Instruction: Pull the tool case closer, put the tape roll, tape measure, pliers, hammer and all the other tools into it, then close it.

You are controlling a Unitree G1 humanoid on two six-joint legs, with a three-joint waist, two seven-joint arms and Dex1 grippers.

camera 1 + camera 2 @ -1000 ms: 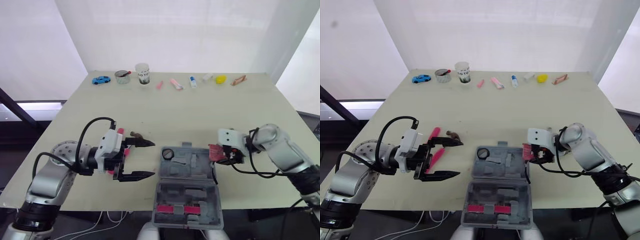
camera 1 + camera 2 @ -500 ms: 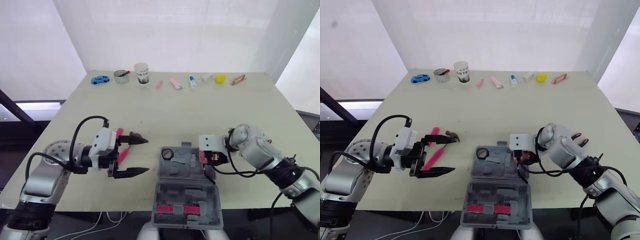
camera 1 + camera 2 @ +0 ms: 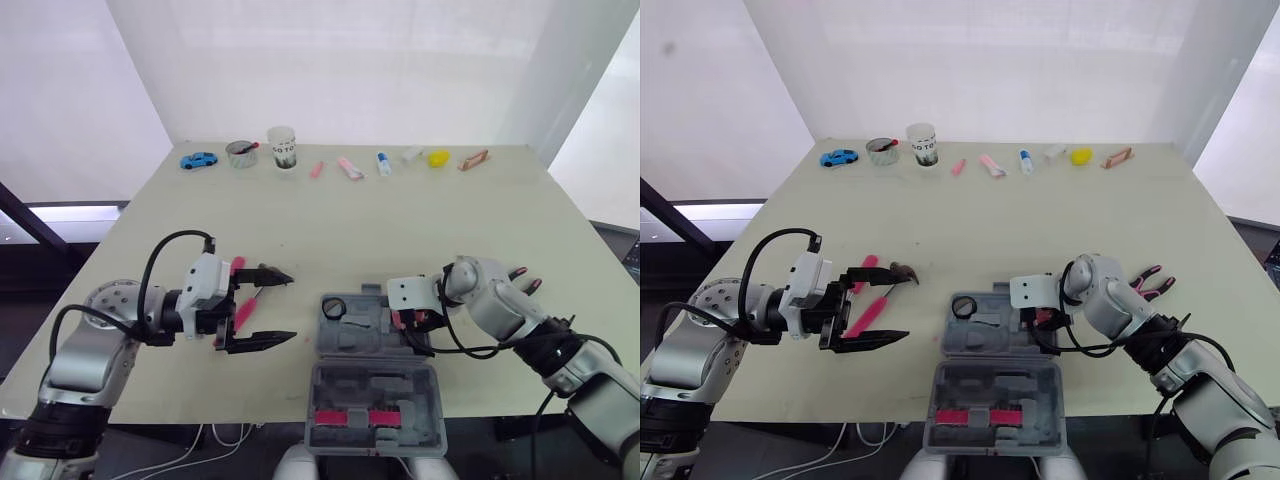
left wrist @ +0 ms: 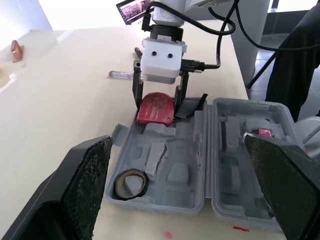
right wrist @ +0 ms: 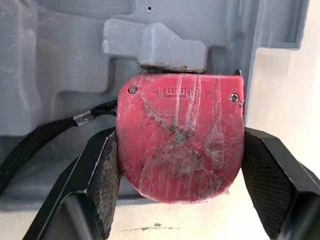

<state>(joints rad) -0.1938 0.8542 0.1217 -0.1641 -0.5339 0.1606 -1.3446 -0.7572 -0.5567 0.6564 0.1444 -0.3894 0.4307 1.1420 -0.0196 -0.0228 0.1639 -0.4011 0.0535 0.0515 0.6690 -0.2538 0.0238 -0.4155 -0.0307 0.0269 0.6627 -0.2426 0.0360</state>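
A: Where is the tape measure (image 5: 180,145)?
B: Pinched between the two fingers of the right gripper (image 4: 159,104), at the right end of the open tool case's (image 3: 375,385) far half, just beside its rim. I can't be sure whether it rests on the tray.
A: And the left gripper (image 3: 288,307)?
B: Fingers spread wide, hovering over the counter (image 3: 400,220) left of the case, with the pink-handled hammer (image 3: 862,315) lying beneath.
A: Anything inside?
B: The tape roll (image 4: 120,185) sits in the far-left pocket, and red pieces (image 3: 350,416) lie in the near half. The pliers (image 3: 1152,281) lie on the counter right of the right arm.
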